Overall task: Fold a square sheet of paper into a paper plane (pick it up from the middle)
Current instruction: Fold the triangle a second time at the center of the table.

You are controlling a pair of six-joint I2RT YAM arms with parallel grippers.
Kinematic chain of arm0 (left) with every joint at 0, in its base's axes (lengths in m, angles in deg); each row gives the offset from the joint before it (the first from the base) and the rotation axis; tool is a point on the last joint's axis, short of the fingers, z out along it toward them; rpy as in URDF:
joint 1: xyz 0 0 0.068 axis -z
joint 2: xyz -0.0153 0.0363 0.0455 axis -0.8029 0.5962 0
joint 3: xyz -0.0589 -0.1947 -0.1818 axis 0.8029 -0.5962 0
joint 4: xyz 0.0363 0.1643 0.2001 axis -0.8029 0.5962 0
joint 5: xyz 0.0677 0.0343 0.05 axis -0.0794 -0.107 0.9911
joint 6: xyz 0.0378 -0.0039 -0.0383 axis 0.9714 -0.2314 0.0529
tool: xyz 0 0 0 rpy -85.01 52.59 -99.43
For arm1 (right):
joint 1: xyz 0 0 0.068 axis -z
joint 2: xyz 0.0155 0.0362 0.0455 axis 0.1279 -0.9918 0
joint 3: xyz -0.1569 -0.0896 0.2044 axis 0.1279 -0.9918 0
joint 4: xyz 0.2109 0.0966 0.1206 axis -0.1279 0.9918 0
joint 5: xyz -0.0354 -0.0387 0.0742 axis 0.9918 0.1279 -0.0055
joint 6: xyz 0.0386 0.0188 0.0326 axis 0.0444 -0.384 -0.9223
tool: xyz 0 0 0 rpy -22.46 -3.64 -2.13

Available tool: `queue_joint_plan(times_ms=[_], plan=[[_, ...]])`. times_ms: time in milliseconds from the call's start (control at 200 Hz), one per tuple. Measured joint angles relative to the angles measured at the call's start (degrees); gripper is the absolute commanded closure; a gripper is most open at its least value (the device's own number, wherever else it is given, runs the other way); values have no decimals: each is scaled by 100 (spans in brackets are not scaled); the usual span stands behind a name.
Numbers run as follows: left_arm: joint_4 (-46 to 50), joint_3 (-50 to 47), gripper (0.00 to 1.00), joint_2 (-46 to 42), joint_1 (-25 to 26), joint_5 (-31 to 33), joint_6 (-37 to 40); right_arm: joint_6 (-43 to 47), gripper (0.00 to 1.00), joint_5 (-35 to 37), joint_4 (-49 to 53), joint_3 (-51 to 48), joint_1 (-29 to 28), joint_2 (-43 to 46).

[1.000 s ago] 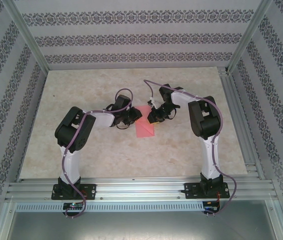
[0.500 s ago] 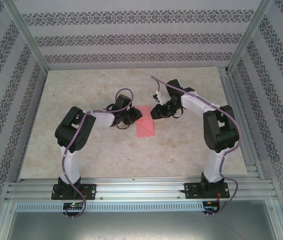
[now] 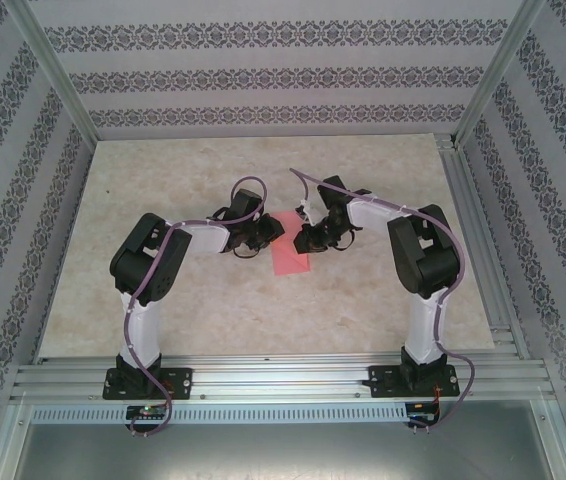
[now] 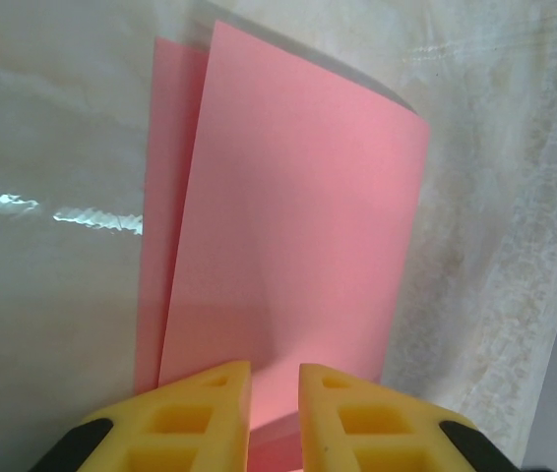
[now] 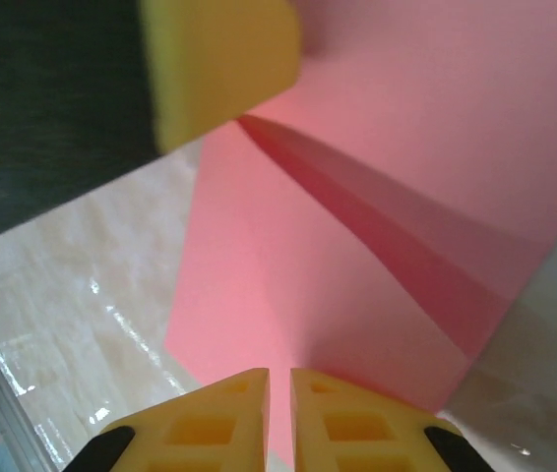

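Note:
The pink-red square sheet of paper (image 3: 290, 258) lies folded over at the table's middle, its top flap lifted a little off the lower layer. My left gripper (image 3: 268, 232) reaches in from the left. In the left wrist view its yellow fingers stand close together, left gripper (image 4: 275, 379) part open at the sheet (image 4: 298, 197) at its near edge. From the right, my right gripper (image 3: 303, 238) meets the paper's opposite edge. In the right wrist view the right gripper (image 5: 278, 379) is shut on the sheet (image 5: 288, 285), and the left gripper's finger (image 5: 219, 69) shows beyond it.
The marbled table (image 3: 193, 300) lies open around the paper. Metal frame rails (image 3: 263, 375) run along the near edge, and patterned walls close in the back and sides.
The right gripper pulled back up and to the right from the paper, then came back down onto its right edge. The left gripper and the sheet stayed put.

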Motion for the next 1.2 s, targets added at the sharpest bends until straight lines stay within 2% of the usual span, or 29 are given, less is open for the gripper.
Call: queue_joint_plan(times_ms=[190,545,859,1199], plan=[[11,11,78,0,0,-17,22,-42,85,-125,-68,-2,210,-284],[160,146,71,-111,4,-258,153,-46,85,-297,-87,-4,278,-330],[63,216,80,-286,216,-776,-15,-52,85,-317,-87,-4,284,-332],[-210,-96,83,-2,264,-791,-348,-68,85,-319,-92,-7,286,-332]])
